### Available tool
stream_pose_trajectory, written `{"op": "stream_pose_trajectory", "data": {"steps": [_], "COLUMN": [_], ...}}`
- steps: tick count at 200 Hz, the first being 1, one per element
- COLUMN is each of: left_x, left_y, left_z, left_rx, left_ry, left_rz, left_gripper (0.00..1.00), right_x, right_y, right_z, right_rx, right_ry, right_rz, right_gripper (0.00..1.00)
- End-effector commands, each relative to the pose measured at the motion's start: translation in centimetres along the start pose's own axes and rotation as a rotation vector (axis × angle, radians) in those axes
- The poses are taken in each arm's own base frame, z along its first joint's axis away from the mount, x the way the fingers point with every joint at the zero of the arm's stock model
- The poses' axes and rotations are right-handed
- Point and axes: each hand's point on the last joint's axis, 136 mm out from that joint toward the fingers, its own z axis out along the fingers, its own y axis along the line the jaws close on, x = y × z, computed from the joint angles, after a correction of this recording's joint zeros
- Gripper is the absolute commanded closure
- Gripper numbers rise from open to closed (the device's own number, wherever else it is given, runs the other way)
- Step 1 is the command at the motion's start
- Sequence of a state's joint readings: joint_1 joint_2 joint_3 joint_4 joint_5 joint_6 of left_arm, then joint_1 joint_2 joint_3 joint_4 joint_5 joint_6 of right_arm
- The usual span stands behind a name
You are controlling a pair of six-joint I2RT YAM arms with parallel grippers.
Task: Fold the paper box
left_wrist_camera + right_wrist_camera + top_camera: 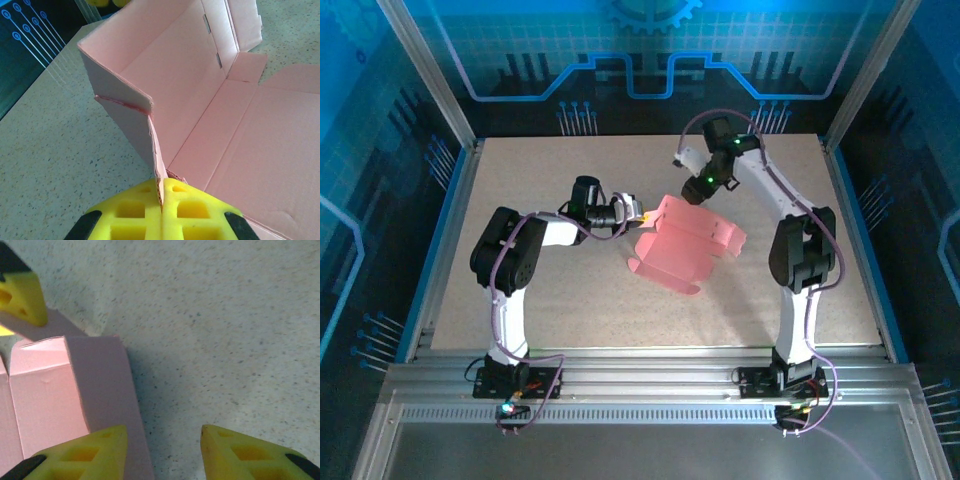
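Observation:
The pink paper box (685, 245) stands half-formed in the middle of the table, with its walls raised and flaps spread to the right. My left gripper (638, 213) is shut on the top edge of its left wall. In the left wrist view the card edge is pinched between the yellow pads (185, 210), and the open inside of the paper box (200, 100) lies beyond. My right gripper (696, 188) hovers over the box's far side. It is open (164, 432) with bare table between its fingers. A pink wall (50, 400) lies beside its left finger (90, 452).
The speckled tabletop (550, 300) is bounded by metal rails (448, 210) at the left, right and near sides. One yellow pad of the left gripper (22, 297) shows at the top left of the right wrist view.

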State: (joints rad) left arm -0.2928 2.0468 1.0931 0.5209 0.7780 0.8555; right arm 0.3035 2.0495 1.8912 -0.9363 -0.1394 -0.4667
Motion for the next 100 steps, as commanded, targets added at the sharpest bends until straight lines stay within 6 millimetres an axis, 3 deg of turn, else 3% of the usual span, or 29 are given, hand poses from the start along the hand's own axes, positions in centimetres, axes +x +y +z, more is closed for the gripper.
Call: {"op": "stream_pose_trajectory", "data": {"steps": [1,100], "left_x": [0.3,0.2], "left_y": [-0.4,-0.4], "left_z": [0.2,0.1], "left_rx": [0.007,0.008], "left_ry": [0.015,0.005], "left_rz": [0.005,0.012], "left_gripper": [1.0,1.0], "right_x": [0.9,2.3], "right_y": [2.0,2.7], "right_z": [0.3,3.2], "right_rx": [-0.058,-0.07], "right_ry": [0.041,0.149], "right_rz": [-0.053,-0.089], "right_gripper": [0.56,0.61]}}
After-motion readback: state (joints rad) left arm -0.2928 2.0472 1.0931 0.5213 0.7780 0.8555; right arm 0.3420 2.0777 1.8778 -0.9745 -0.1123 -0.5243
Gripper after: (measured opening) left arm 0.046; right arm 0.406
